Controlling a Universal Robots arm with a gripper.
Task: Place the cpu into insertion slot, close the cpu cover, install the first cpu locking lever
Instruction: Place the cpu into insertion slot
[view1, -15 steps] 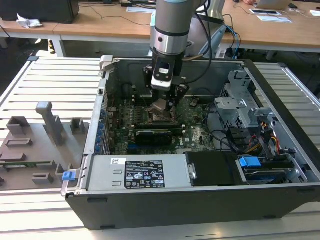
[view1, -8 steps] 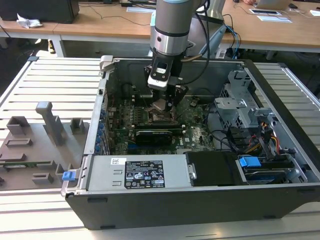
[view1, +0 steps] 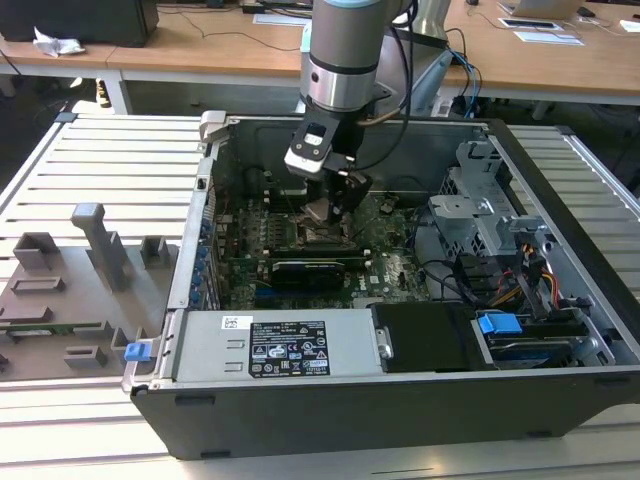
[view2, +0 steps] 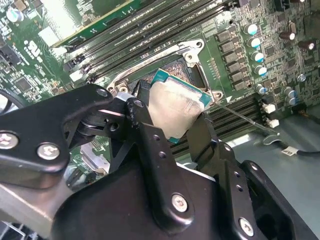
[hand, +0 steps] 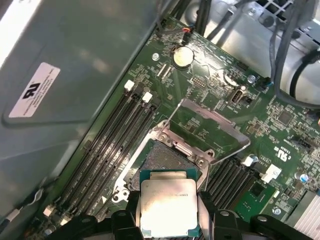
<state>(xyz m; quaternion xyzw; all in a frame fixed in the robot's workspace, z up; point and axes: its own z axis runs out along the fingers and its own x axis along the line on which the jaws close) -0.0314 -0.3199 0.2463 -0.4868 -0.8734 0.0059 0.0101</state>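
- We see an open computer case (view1: 400, 420) lying on its side on a grey slatted desk (view1: 110, 150).
- Just inside the case's near wall, a grey power supply (view1: 270, 345) carries a dark label.
- A long black expansion card (view1: 308, 268) stands on the green motherboard (view1: 395, 265).
- In the first wrist view, long black memory slots (hand: 107, 150) run in parallel rows, and a round silver coin battery (hand: 182, 56) sits well apart from them.
- A metal drive cage (view1: 480, 210) fills the case toward the exterior view's right, with coloured cables (view1: 535, 280) and a blue tab (view1: 498, 323) near it.
- Grey plastic fixtures (view1: 95, 245) stand beside the case on the exterior view's left.
- Wooden desks (view1: 200, 45) stretch across the background.
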